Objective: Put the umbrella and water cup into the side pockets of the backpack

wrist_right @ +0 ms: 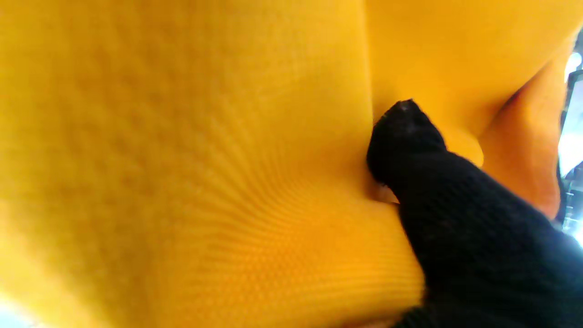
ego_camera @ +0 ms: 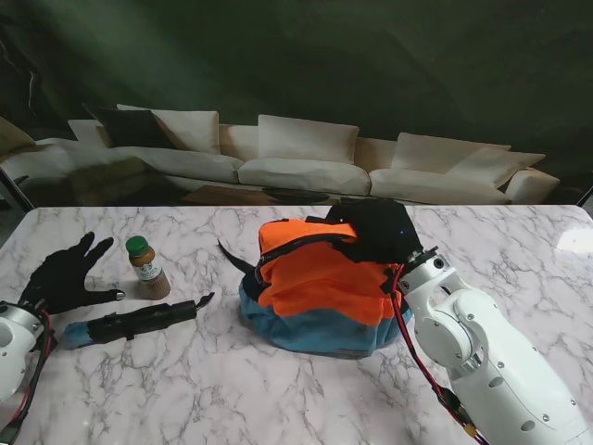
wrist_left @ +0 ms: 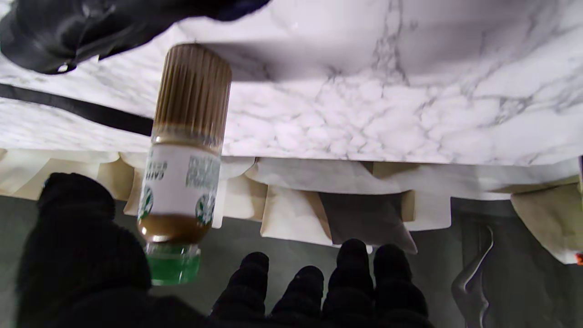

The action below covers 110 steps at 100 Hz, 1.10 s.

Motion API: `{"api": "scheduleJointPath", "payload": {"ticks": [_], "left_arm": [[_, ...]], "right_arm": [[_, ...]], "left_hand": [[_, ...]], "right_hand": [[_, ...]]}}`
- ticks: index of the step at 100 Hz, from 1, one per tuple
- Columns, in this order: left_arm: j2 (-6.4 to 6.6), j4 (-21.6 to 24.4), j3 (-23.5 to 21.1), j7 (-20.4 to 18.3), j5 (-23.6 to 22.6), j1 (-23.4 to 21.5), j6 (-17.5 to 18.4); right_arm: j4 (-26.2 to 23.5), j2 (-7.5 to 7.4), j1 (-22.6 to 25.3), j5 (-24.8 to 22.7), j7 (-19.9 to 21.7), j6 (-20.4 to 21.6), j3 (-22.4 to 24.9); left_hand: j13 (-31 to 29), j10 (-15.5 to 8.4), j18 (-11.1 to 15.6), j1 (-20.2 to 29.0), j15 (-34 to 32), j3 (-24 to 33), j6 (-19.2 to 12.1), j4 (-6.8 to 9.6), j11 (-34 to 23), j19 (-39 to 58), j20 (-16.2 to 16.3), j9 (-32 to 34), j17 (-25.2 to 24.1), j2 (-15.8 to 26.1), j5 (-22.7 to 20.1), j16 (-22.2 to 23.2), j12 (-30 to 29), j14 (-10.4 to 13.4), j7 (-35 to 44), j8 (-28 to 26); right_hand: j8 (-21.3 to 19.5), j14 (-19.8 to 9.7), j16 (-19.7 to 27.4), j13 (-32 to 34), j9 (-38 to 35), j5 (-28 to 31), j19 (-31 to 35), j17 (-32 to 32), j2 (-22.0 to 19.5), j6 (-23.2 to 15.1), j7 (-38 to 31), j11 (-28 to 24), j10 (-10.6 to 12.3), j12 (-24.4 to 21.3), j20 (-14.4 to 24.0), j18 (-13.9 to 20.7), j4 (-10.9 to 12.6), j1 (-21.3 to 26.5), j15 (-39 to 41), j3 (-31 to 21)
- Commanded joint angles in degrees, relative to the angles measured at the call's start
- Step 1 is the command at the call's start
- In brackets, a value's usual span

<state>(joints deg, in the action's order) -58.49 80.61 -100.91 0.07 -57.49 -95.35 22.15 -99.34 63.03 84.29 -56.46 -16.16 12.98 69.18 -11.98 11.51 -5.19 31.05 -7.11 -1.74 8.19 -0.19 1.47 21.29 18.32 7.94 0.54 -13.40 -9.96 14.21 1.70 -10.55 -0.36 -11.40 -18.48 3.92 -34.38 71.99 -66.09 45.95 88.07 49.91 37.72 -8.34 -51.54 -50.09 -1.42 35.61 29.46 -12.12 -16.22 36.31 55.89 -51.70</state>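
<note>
The orange and blue backpack (ego_camera: pixel 315 292) stands mid-table. My right hand (ego_camera: pixel 375 230) in its black glove lies over the backpack's top far corner, shut on the fabric; the right wrist view shows one finger (wrist_right: pixel 410 136) pressed into orange cloth (wrist_right: pixel 182 159). The water cup is a brown bottle (ego_camera: pixel 146 269) with a green cap, upright to the left of the pack. My left hand (ego_camera: pixel 63 275) is open, fingers spread, just left of the bottle and apart from it. The bottle (wrist_left: pixel 186 155) is left of centre in the left wrist view. The black folded umbrella (ego_camera: pixel 134 322) lies nearer to me, beside that hand.
A black strap (ego_camera: pixel 233 256) trails from the backpack's left side toward the bottle. A white sofa (ego_camera: pixel 306 162) stands beyond the far edge of the marble table (ego_camera: pixel 519 250). My right forearm (ego_camera: pixel 482 362) crosses the near right part of the table.
</note>
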Motion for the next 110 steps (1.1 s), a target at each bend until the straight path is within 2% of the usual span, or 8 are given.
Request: {"api": "scheduleJointPath", "payload": {"ticks": [1,44,46,50,77,92,103,110], "left_arm": [[-0.12,-1.3,0.9,-1.7,-0.5,0.2,-0.8],[0.61,-7.2,6.9,-2.3,-2.5,3.8,-5.2],[0.63,-7.5,7.2,-2.3,-2.5,4.0,-5.4],[0.66,-8.1,7.7,-2.3,-2.4,4.5,-5.7],[0.63,-10.0,9.8,-2.6,-1.1,6.4,-6.9],[0.40,-11.6,11.3,-1.8,0.5,8.1,-7.0],[-0.13,-13.1,12.9,-0.5,3.3,9.6,-7.7],[-0.43,-14.2,13.9,-0.3,5.2,10.8,-8.1]], "right_arm": [[0.6,-0.06,0.7,-0.2,0.4,-0.4,-0.1],[1.0,0.00,0.7,-0.4,-0.3,-0.6,-0.5],[1.0,0.00,0.7,-0.4,-0.4,-0.6,-0.4],[1.0,0.00,0.8,-0.4,-0.4,-0.7,-0.4],[1.0,0.04,0.9,-0.3,-0.5,-0.9,-0.5],[1.1,0.06,0.7,-0.2,-0.5,-0.9,-0.6],[1.2,0.11,0.6,-0.1,-0.7,-0.9,-0.8],[1.4,0.14,0.5,-0.1,-0.9,-0.9,-0.9]], "left_hand": [[0.8,-0.9,1.7,0.7,1.2,0.3,-1.5,-1.38,0.5,-2.2,-0.8,-1.7,-0.1,-2.4,2.4,-0.1,-0.7,1.0,-1.2,1.1],[1.4,-1.4,2.5,1.9,0.8,0.1,-2.5,-1.35,0.4,-0.7,0.1,-3.0,-1.0,-3.5,2.6,0.4,-0.4,1.6,-2.2,4.7],[1.7,-1.6,2.6,2.0,0.9,0.2,-2.7,-1.31,0.4,-0.3,0.0,-3.2,-1.3,-3.4,2.3,0.4,-0.4,1.7,-2.0,8.5],[1.8,-1.6,2.7,2.2,0.9,0.2,-2.7,-1.31,0.4,-0.2,-0.1,-3.3,-1.4,-3.3,2.3,0.4,-0.4,1.9,-2.0,9.0],[1.9,-1.6,2.7,1.8,0.8,0.1,-2.4,-1.51,0.5,-0.1,0.0,-3.3,-1.5,-2.3,2.3,0.5,-0.4,1.7,-2.1,9.7],[1.2,0.4,2.5,1.2,0.5,-0.2,1.1,-1.81,0.6,0.3,0.0,-2.7,-1.0,-2.7,2.4,0.5,-0.6,1.1,-2.1,10.1],[0.5,1.9,2.2,-0.6,0.1,-1.0,6.7,-2.28,0.4,1.0,0.2,-1.3,-0.6,-4.2,2.1,0.6,-0.6,0.7,-1.9,10.3],[0.1,1.8,2.4,-1.6,-0.2,-0.6,7.9,-2.32,0.3,2.1,0.3,-0.4,-0.6,-5.8,2.1,0.6,-0.5,1.0,-1.3,9.6]], "right_hand": [[-3.0,-1.8,-1.2,3.3,-0.1,4.5,0.2,-0.4,-6.9,-10.7,-7.6,-0.1,2.1,0.2,0.7,1.8,2.7,7.7,1.5,-5.4],[-3.0,-1.8,-1.2,3.3,-0.1,4.5,0.0,-0.6,-6.9,-10.7,-7.5,0.0,2.2,0.2,0.8,1.6,2.7,7.7,1.1,-5.3],[-3.0,-1.8,-1.2,3.3,-0.1,4.5,0.0,-0.6,-6.9,-10.7,-7.5,0.0,2.2,0.2,0.8,1.6,2.7,7.7,1.1,-5.3],[-3.0,-1.8,-1.2,3.3,-0.1,4.5,0.0,-0.6,-6.9,-10.7,-7.5,0.0,2.2,0.2,0.8,1.6,2.6,7.6,1.1,-5.3],[-3.0,-1.7,-1.3,3.3,-0.1,4.5,-0.1,-0.7,-6.9,-10.6,-7.5,0.0,2.2,0.2,0.8,1.6,2.7,7.7,0.9,-5.4],[-3.0,-1.7,-1.3,3.3,-0.1,4.6,-0.2,-0.7,-7.0,-10.7,-7.5,0.0,2.2,0.2,0.9,1.6,2.7,7.7,0.8,-5.4],[-3.0,-1.7,-1.3,3.3,-0.1,4.4,-0.2,-0.7,-6.9,-10.7,-7.5,0.0,2.2,0.2,0.9,1.6,2.7,7.7,0.7,-5.3],[-3.0,-1.7,-1.3,3.3,-0.1,4.5,-0.2,-0.7,-6.9,-10.7,-7.5,0.0,2.2,0.2,0.9,1.6,2.7,7.7,0.7,-5.4]]}}
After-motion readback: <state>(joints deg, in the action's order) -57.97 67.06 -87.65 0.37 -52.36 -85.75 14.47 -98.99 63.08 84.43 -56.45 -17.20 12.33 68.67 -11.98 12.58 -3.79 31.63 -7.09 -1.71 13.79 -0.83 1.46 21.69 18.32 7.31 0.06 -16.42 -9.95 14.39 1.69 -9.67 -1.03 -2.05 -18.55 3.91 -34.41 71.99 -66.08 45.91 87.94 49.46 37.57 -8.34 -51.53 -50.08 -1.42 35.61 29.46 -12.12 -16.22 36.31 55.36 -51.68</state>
